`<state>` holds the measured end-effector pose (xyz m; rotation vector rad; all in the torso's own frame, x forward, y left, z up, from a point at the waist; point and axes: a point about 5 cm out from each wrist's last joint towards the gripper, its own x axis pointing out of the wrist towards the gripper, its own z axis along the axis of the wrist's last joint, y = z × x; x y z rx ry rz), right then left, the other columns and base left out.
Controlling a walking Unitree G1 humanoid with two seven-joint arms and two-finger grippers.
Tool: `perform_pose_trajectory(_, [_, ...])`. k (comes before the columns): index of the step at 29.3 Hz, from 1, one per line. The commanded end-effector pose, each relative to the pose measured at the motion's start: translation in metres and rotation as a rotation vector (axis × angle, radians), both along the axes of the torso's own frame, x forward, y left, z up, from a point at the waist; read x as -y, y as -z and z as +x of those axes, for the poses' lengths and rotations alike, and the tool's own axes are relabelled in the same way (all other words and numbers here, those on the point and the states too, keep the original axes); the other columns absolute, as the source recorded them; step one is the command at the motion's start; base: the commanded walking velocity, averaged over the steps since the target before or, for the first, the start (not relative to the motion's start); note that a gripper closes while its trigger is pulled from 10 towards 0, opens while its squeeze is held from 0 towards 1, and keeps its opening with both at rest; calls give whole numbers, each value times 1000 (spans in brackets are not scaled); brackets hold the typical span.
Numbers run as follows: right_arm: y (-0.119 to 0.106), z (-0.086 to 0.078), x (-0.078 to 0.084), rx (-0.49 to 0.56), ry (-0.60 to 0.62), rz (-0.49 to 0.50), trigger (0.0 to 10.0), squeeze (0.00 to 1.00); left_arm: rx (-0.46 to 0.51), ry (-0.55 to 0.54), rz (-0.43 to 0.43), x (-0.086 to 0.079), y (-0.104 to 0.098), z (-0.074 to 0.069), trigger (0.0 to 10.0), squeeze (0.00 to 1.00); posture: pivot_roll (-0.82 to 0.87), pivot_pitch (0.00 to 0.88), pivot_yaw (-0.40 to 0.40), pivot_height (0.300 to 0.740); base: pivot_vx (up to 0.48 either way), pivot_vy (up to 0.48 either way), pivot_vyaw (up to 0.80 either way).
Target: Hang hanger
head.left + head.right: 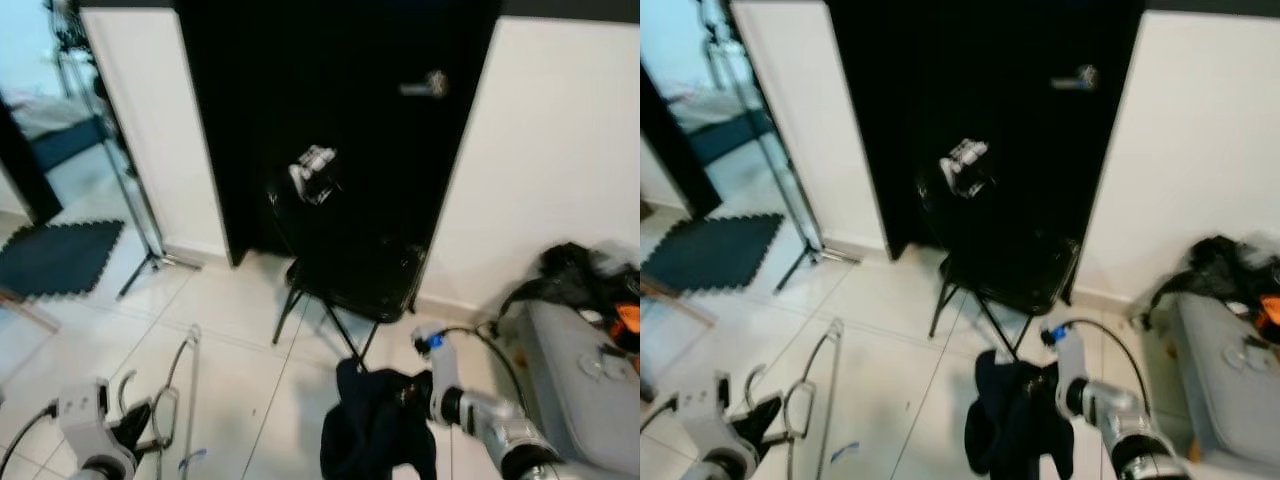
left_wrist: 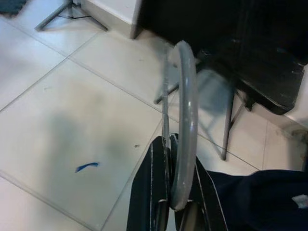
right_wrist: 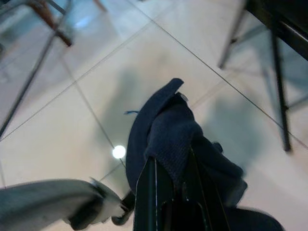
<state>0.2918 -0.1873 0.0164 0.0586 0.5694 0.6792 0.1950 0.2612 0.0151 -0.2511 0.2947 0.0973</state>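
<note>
A black folding chair point(image 1: 352, 270) stands against the black door point(image 1: 330, 120), blocking the way straight ahead. Open floor point(image 1: 230, 330) lies before it toward the tripod stand point(image 1: 130, 210). A grey padded seat crowds the floor's right edge.

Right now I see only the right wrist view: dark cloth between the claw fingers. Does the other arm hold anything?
Observer: Yes. The left claw is shut on a grey hanger.
Operator: What stands ahead of the robot?
Observer: A black folding chair in front of a black door.
Operator: How does the cloth hang?
Observer: The dark garment droops in a bunch from the right claw, above the tiled floor.
</note>
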Motion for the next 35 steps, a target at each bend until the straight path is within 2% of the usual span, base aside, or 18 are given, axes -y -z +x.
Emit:
perform_pose_trajectory(1, [1,-2,5,9,-6,-14,10000,0,2,20,17,1,-2,3,10000,0,-8,0,-26,736,480,0,738])
perform_pose_trajectory(11, [0,-2,3,14,-7,19,10000,0,-3,31,17,4,-1,5,10000,0,-3,0,-25,736,480,0,734])
perform_pose_trajectory(14, [-9,2,-4,49,-78,59,10000,0,-1,32,17,4,-1,5,10000,0,-5,0,-19,736,480,0,725])
perform_pose_trajectory(16, [-25,10,-12,104,-173,87,10000,0,2,33,18,4,-1,5,10000,0,-7,0,-19,736,480,0,725])
perform_pose_trajectory(19, [-56,24,-15,193,-296,98,10000,0,5,35,19,5,-2,5,10000,0,-7,0,-24,736,480,0,725])
perform_pose_trajectory(22, [-65,27,-15,214,-330,100,10000,0,6,35,20,5,-2,5,10000,0,-7,0,-24,736,480,0,725])
perform_pose_trajectory(23, [-91,33,-17,264,-426,115,10000,0,9,35,20,5,-2,5,10000,0,-6,0,-27,736,480,0,725])
perform_pose_trajectory(24, [-91,33,-17,264,-426,115,10000,0,9,35,20,5,-2,5,10000,0,-6,0,-27,736,480,0,725])
perform_pose_trajectory(25, [-119,37,-20,318,-529,132,10000,0,14,32,20,5,-2,4,10000,0,-6,0,-28,736,480,0,731])
perform_pose_trajectory(26, [-119,37,-20,318,-529,132,10000,0,14,32,20,5,-2,4,10000,0,-6,0,-28,736,480,0,731])
perform_pose_trajectory(28, [-149,35,-27,378,-627,192,10000,0,35,8,-2,3,-5,4,10000,0,-13,0,-30,736,480,0,728])
perform_pose_trajectory(29, [-149,35,-27,378,-627,192,10000,0,35,8,-2,3,-5,4,10000,0,-13,0,-30,736,480,0,725])
perform_pose_trajectory(30, [-169,34,-34,435,-668,229,10000,0,62,1,-2,1,-12,7,10000,0,-18,0,-31,736,480,0,725])
perform_pose_trajectory(31, [-180,33,-39,471,-682,249,10000,0,85,-2,8,0,-18,10,10000,0,-17,0,-31,736,480,0,725])
perform_pose_trajectory(33, [-186,32,-42,492,-688,260,10000,0,100,-3,17,-1,-23,11,10000,0,-17,0,-31,736,480,0,725])
perform_pose_trajectory(35, [-202,29,-53,546,-710,309,10000,0,176,-5,54,-8,-47,20,10000,0,-5,0,-34,736,480,0,725])
